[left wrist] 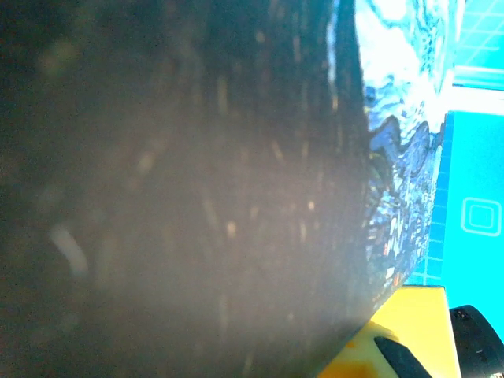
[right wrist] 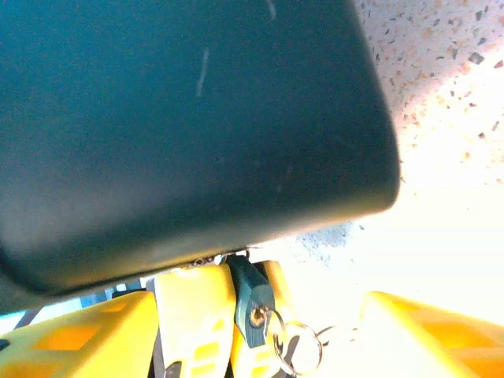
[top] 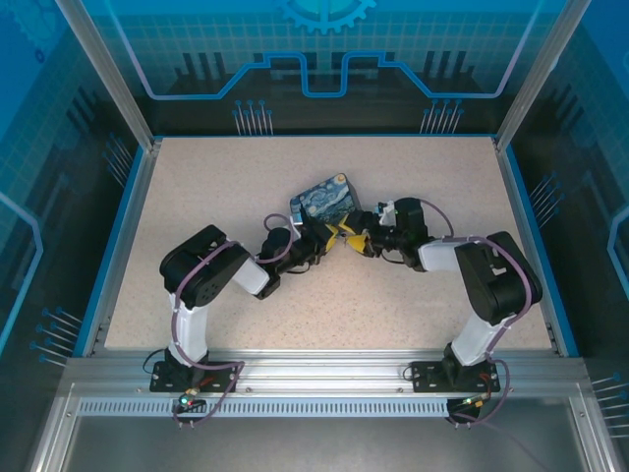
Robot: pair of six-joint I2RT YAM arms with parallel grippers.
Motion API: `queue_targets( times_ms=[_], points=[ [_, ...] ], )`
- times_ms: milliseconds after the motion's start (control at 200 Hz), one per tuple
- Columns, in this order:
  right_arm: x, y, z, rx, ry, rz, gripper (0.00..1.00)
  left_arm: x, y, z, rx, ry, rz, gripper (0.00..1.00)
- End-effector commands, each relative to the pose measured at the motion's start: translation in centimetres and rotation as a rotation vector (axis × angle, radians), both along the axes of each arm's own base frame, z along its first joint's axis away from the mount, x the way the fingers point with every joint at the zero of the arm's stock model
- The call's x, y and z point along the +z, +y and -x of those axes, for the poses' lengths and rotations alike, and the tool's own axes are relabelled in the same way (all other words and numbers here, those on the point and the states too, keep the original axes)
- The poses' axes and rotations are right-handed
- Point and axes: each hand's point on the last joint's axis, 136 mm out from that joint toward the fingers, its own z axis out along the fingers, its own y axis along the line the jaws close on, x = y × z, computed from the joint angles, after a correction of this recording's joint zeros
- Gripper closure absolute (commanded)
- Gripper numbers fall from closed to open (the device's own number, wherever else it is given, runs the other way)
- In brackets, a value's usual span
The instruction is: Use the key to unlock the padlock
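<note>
Dark metal, the key [right wrist: 250, 303] sits low and centre in the right wrist view. Its head and wire ring [right wrist: 303, 350] poke out from under the black side of the padlock [top: 324, 200], which fills the upper left of the frame with the speckled table [top: 197, 197] behind it. The left gripper [top: 332, 233] is pressed nearly together, its yellow fingers [right wrist: 193, 315] flanking the key's head; whether they pinch it I cannot tell. The right gripper [top: 362, 241] stands spread, touching nothing. The key looks seated, so the turn seems the step in hand. Next calls for a firm pinch on the small head and a twist, with the block kept from sliding.
</note>
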Motion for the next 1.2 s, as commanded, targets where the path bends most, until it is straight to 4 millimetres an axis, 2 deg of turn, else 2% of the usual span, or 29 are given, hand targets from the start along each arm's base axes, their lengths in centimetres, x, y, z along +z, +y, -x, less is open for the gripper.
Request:
queue_targets(
  times_ms=[0, 160, 335, 490, 705, 890, 1061, 1161, 1196],
  points=[
    [0.4, -1.0, 0.7, -0.001, -0.035, 0.035, 0.28, -0.2, 0.0, 0.2, -0.021, -0.007, 0.001, 1.0],
    [0.5, -1.9, 1.9, 0.006, -0.036, 0.106, 0.22, -0.4, 0.2, 0.2, -0.02, -0.006, -0.005, 1.0],
    [1.3, -1.9, 1.6, 0.008, -0.052, 0.126, 0.16, -0.4, 0.1, 0.2, -0.023, -0.01, -0.007, 1.0],
    [2.1, -0.8, 0.8, 0.022, -0.066, 0.124, 0.15, -0.5, 0.1, 0.2, -0.024, -0.008, -0.009, 1.0],
    [3.6, 1.7, -0.5, 0.054, -0.092, 0.105, 0.16, -0.6, 0.1, 0.2, -0.026, -0.006, -0.016, 1.0],
    [3.5, 3.1, -0.8, 0.079, -0.078, 0.084, 0.17, -0.6, 0.1, 0.2, -0.026, -0.005, -0.017, 1.0],
    [5.1, 1.8, -0.6, 0.073, -0.126, 0.101, 0.18, -0.8, 0.1, 0.1, -0.028, 0.001, -0.02, 1.0],
    [4.6, 0.0, 1.0, 0.11, -0.121, 0.209, 0.19, -0.7, 0.1, 0.0, -0.031, 0.003, -0.018, 1.0],
    [5.1, -0.5, 1.1, 0.132, -0.153, 0.277, 0.2, -0.8, 0.0, 0.1, -0.034, 0.009, -0.017, 1.0]
  ],
)
